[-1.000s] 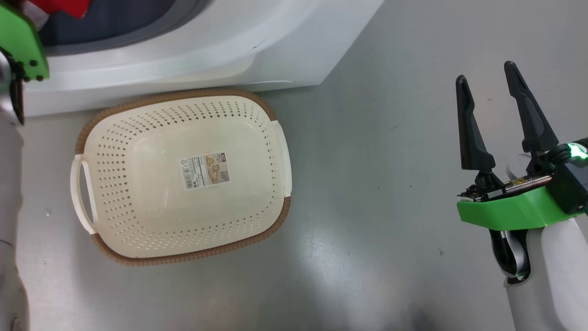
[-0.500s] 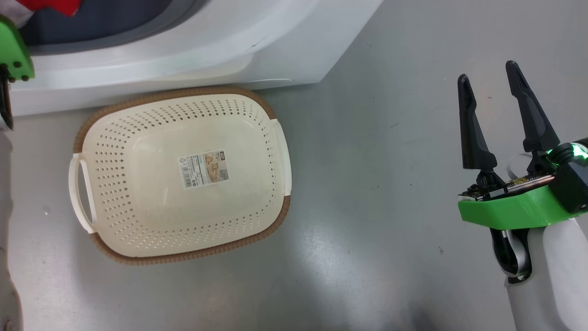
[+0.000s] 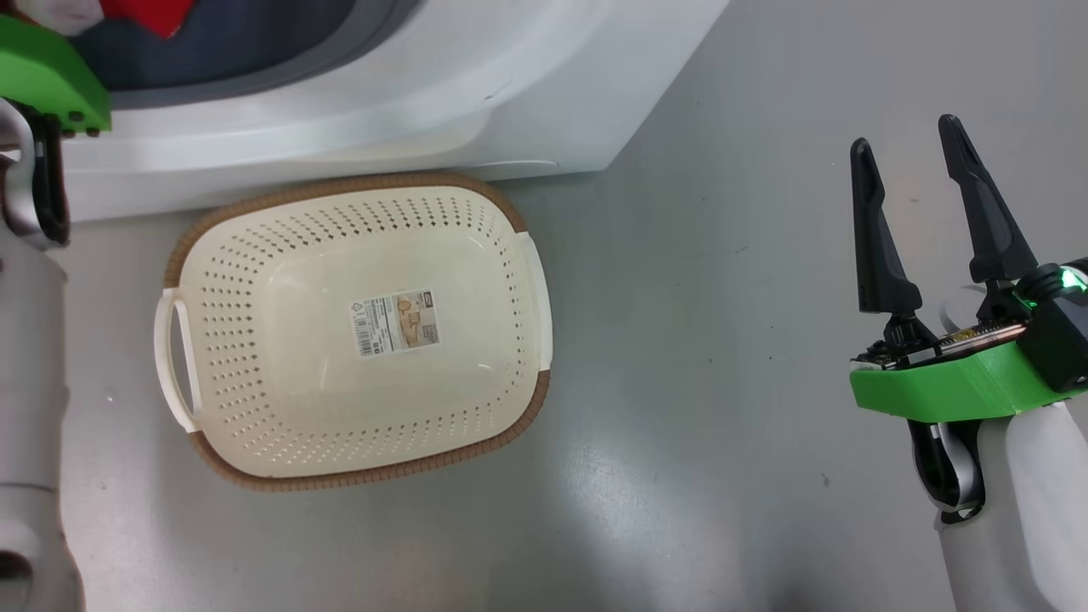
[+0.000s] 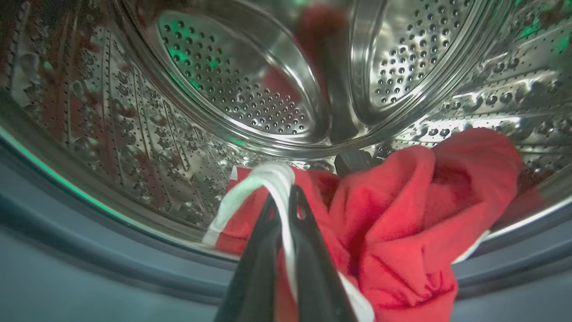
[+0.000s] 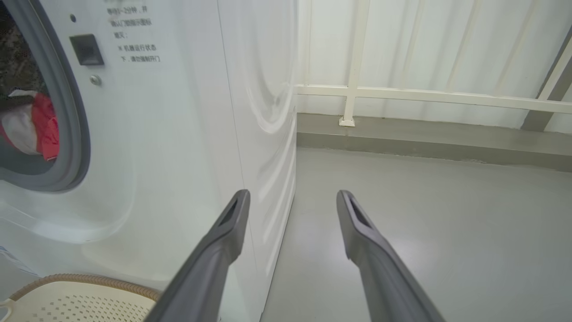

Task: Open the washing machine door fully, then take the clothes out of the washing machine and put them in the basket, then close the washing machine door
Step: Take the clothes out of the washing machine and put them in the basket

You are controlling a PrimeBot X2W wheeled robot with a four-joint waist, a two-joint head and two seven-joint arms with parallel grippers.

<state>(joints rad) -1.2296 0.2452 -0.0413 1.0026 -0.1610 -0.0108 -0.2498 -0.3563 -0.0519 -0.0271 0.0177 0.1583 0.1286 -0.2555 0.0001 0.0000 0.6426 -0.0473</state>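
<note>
Inside the steel drum of the washing machine, my left gripper is shut on the white trim of the red clothes, which lie at the drum's front lip. The head view catches a corner of the clothes in the opening, above my left wrist's green mount. The cream basket stands empty on the floor against the machine's front. My right gripper hangs open over bare floor to the right, holding nothing. The washing machine door is out of view.
In the right wrist view my open right gripper points past the washing machine's corner toward a white railing and wall. The grey rubber ring frames the clothes. Grey floor lies right of the basket.
My left gripper has shut on the clothes. The head camera has shifted a little, so the basket and machine sit slightly further right and lower. The right arm is unmoved.
</note>
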